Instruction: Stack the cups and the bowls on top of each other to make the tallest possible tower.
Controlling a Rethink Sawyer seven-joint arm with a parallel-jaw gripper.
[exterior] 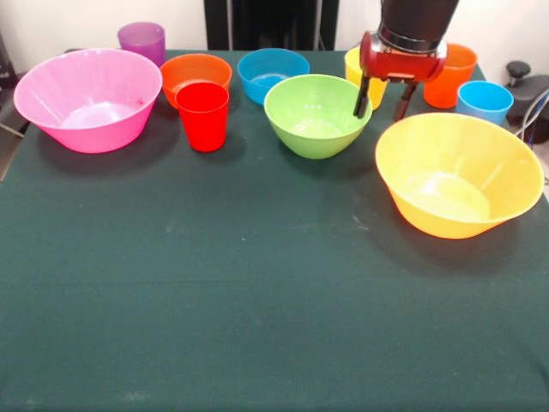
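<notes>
All cups and bowls stand apart on the green table; no tower stands. Left to right: large pink bowl (pixel 88 99), purple cup (pixel 142 41) behind it, small orange bowl (pixel 196 75), red cup (pixel 203 116), small blue bowl (pixel 273 72), lime green bowl (pixel 316 114), yellow cup (pixel 364 79) partly hidden by the gripper, large yellow-orange bowl (pixel 459 173), orange cup (pixel 450 75), light blue cup (pixel 484 101). My gripper (pixel 382 106) hangs open and empty between the green bowl and the yellow-orange bowl, in front of the yellow cup.
The dark green tablecloth (pixel 257 300) covers the table; its near half holds nothing. The robot's black pedestal (pixel 270 24) stands at the far edge. A black object (pixel 525 86) sits off the table at the right.
</notes>
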